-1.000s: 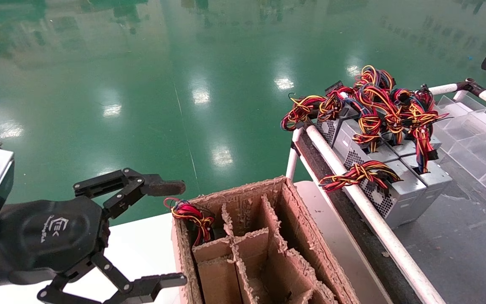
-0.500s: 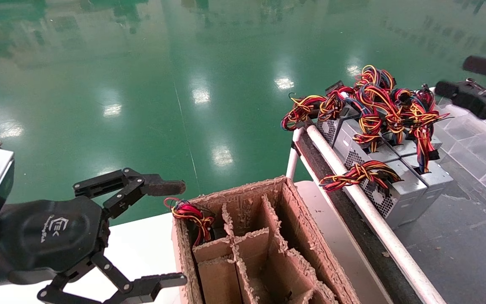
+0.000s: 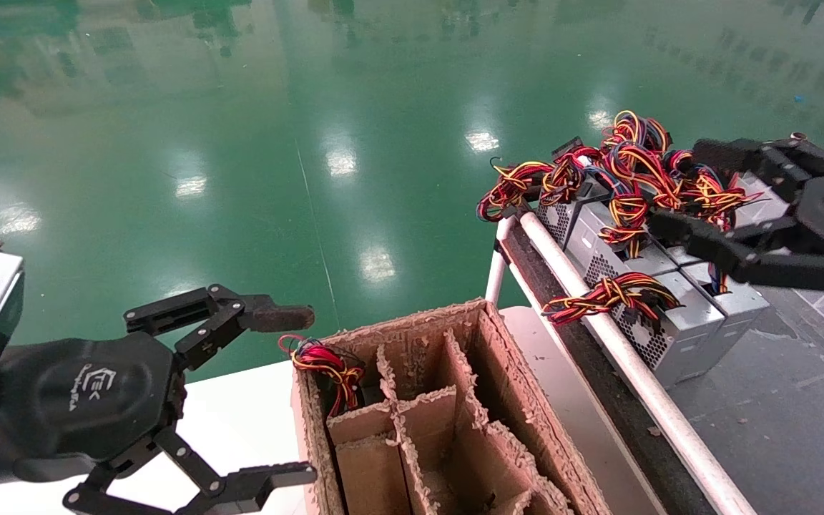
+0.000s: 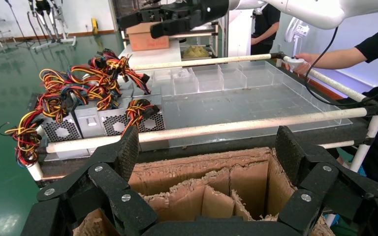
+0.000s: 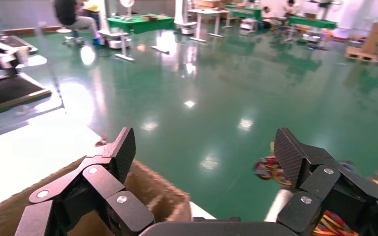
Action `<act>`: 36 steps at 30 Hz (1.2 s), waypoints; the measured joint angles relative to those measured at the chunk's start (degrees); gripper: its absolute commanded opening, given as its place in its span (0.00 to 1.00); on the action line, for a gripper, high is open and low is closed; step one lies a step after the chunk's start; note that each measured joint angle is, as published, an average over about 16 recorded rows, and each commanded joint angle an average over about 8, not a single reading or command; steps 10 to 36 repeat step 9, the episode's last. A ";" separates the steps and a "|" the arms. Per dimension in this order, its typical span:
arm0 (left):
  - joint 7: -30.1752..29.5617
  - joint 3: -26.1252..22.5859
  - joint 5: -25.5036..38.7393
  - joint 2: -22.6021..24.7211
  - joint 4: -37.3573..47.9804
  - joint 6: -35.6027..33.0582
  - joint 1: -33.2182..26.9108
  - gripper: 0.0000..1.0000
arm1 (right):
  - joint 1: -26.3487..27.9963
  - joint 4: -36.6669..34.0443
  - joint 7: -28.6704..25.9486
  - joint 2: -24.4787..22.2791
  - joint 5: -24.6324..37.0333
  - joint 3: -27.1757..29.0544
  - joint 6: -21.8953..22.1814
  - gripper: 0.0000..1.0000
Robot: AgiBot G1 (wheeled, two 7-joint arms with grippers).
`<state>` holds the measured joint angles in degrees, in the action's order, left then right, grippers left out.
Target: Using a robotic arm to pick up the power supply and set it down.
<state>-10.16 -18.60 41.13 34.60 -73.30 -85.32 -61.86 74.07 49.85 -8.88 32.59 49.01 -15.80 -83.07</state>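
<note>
Several grey power supplies stand in a row on the cart. The nearest power supply has a fan grille and a looped red, yellow and black wire bundle. My right gripper hangs open above the tangled wires of the units behind it and touches none of them. In its own wrist view the right gripper has mostly green floor between its fingers. My left gripper is parked open beside the cardboard box.
The divided cardboard box holds one unit with a mostly red wire bundle in its far left cell. A white rail edges the cart. Clear plastic trays lie behind the units. A person's hand holds the cart's far rail.
My right gripper has come in from the right edge and moved left, over the power supplies' wires. The left gripper has not moved.
</note>
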 measured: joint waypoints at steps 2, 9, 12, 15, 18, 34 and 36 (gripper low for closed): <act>0.00 -0.01 0.00 0.00 0.00 0.00 0.00 1.00 | -0.85 1.62 -0.13 0.17 -0.49 -0.02 -0.18 1.00; 0.01 -0.02 -0.01 -0.01 0.00 0.01 0.00 1.00 | -2.35 4.45 -0.35 0.46 -1.34 -0.04 -0.49 1.00; 0.01 -0.02 -0.01 -0.01 0.00 0.01 0.00 1.00 | -2.35 4.45 -0.35 0.46 -1.34 -0.04 -0.49 1.00; 0.01 -0.02 -0.01 -0.01 0.00 0.01 0.00 1.00 | -2.35 4.45 -0.35 0.46 -1.34 -0.04 -0.49 1.00; 0.01 -0.02 -0.01 -0.01 0.00 0.01 0.00 1.00 | -2.35 4.45 -0.35 0.46 -1.34 -0.04 -0.49 1.00; 0.01 -0.02 -0.01 -0.01 0.00 0.01 0.00 1.00 | -2.35 4.45 -0.35 0.46 -1.34 -0.04 -0.49 1.00; 0.01 -0.02 -0.01 -0.01 0.00 0.01 0.00 1.00 | -2.35 4.45 -0.35 0.46 -1.34 -0.04 -0.49 1.00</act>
